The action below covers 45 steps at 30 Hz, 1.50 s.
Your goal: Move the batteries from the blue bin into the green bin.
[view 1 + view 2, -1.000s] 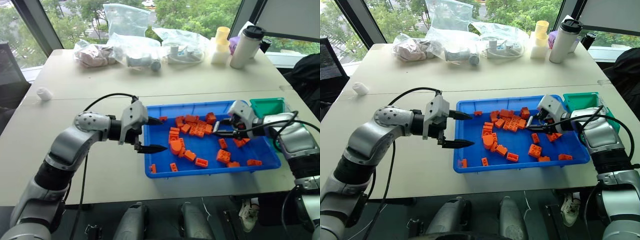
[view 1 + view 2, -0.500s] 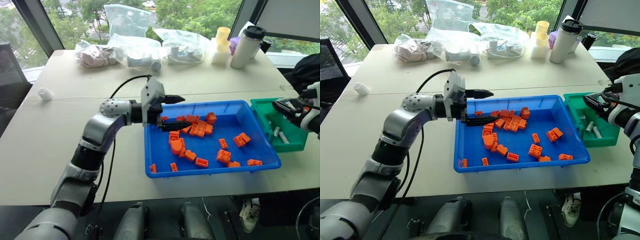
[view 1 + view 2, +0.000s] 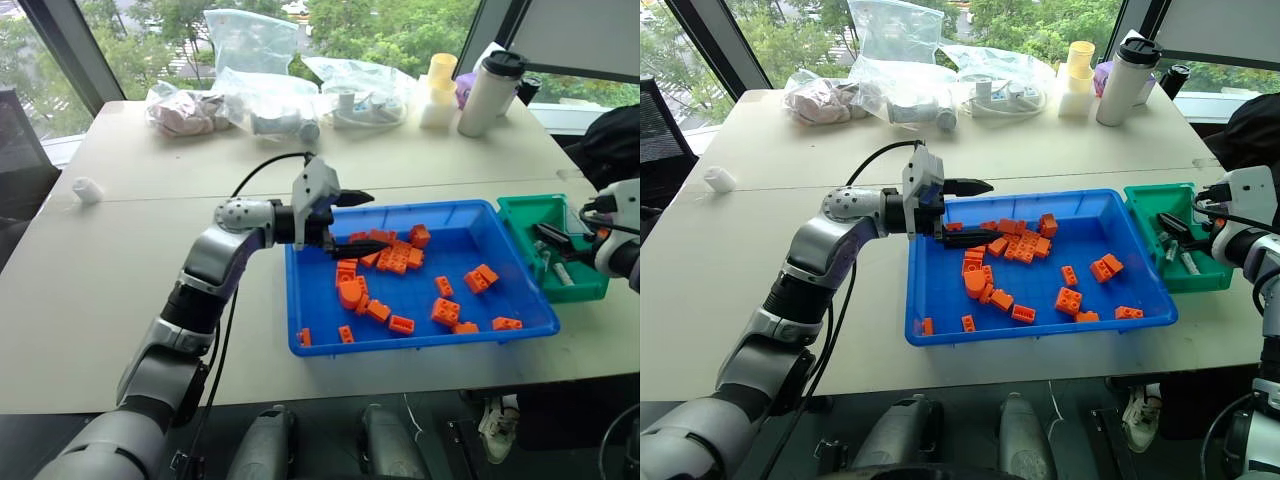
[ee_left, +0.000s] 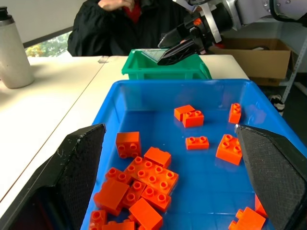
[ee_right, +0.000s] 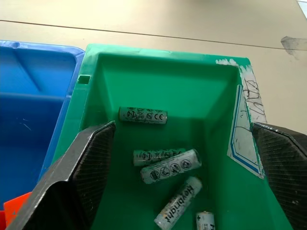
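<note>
The blue bin (image 3: 420,345) lies on the table with orange bricks (image 3: 390,262) scattered in it. To its right stands the green bin (image 3: 578,291), and several silver-grey batteries (image 5: 170,166) lie on its floor. My right gripper (image 5: 182,125) hangs open over the green bin's inside with nothing between its fingers; the left wrist view shows the right gripper (image 4: 184,43) above the green bin (image 4: 165,72). My left gripper (image 3: 365,222) is open and empty, pointing sideways over the blue bin's far left corner, well above the bricks.
Clear plastic bags (image 3: 270,100), a white thermos (image 3: 490,92) and yellow cups (image 3: 440,88) line the far side of the table. A small white object (image 3: 88,188) sits at the left. A person in a dark jacket (image 4: 129,24) is beyond the green bin.
My right gripper swung from over the blue bin's right part to above the green bin, and its fingers spread wide. My left gripper moved from the bin's left rim to its far left corner.
</note>
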Each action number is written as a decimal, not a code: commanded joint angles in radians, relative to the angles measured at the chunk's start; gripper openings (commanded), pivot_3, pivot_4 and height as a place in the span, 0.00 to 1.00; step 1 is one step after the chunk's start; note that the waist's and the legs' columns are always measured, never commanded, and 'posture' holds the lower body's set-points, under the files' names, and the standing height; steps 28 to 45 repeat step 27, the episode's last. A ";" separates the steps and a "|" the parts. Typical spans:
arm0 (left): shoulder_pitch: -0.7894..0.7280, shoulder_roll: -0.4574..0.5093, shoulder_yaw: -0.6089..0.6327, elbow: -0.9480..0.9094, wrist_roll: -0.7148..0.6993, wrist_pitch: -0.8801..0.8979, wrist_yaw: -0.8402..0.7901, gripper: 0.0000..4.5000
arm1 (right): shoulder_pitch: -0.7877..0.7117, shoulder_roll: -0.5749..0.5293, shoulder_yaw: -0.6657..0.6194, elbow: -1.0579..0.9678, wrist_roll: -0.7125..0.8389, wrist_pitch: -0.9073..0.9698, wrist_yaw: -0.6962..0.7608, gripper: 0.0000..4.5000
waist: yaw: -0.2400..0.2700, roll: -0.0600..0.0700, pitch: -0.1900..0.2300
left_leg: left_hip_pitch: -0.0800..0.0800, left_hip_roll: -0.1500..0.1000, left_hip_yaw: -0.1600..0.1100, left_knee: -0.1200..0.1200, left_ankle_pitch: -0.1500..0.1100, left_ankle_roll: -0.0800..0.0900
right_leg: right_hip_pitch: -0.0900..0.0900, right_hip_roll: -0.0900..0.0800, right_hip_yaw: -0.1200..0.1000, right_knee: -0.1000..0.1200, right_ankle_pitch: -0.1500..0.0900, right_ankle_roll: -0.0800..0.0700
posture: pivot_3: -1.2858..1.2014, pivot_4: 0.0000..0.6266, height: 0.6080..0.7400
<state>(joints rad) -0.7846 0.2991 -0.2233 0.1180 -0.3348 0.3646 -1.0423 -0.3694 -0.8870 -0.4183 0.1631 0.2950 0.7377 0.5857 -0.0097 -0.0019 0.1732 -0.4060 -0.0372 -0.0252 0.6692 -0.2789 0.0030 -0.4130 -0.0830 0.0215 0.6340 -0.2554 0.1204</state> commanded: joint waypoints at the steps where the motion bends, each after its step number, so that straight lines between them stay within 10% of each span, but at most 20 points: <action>1: 0.008 0.009 0.025 -0.050 -0.009 -0.003 0.011 1.00 | -0.011 -0.029 -0.006 -0.023 -0.007 -0.046 0.008 0.99 | 0.000 0.000 0.000 | 0.000 0.000 0.000 0.000 0.000 0.000 | 0.000 0.000 0.000 0.000 0.000 0.000 | 0.52 0.24 1.00; 12: 0.264 0.167 0.251 -0.389 -0.073 0.194 0.235 1.00 | 0.147 0.239 -0.156 -0.468 0.207 -0.220 -0.015 0.99 | -0.003 0.000 0.000 | 0.000 0.001 -0.001 -0.002 0.000 0.000 | 0.000 0.001 0.000 0.000 0.000 0.000 | 0.52 0.24 1.00; 17: 0.463 0.081 0.391 -0.581 -0.022 0.258 0.557 1.00 | 0.315 0.437 -0.192 -0.625 0.305 -0.262 -0.086 0.99 | 0.018 0.000 0.000 | 0.000 0.000 -0.002 -0.002 0.000 0.000 | 0.000 -0.002 0.001 0.000 0.000 0.000 | 0.52 0.24 1.00; 27: 0.742 -0.063 0.388 -0.725 0.060 0.210 0.806 1.00 | 0.400 0.462 -0.158 -0.602 0.350 -0.312 -0.081 0.99 | 0.020 0.000 -0.001 | 0.006 -0.002 -0.001 -0.003 0.000 0.000 | 0.005 -0.004 0.001 -0.001 0.001 0.001 | 0.52 0.24 1.00; 45: 0.742 -0.063 0.388 -0.725 0.060 0.210 0.806 1.00 | 0.400 0.462 -0.158 -0.602 0.350 -0.312 -0.081 0.99 | 0.020 0.000 -0.001 | 0.006 -0.002 -0.001 -0.003 0.000 0.000 | 0.005 -0.004 0.001 -0.001 0.001 0.001 | 0.52 0.24 1.00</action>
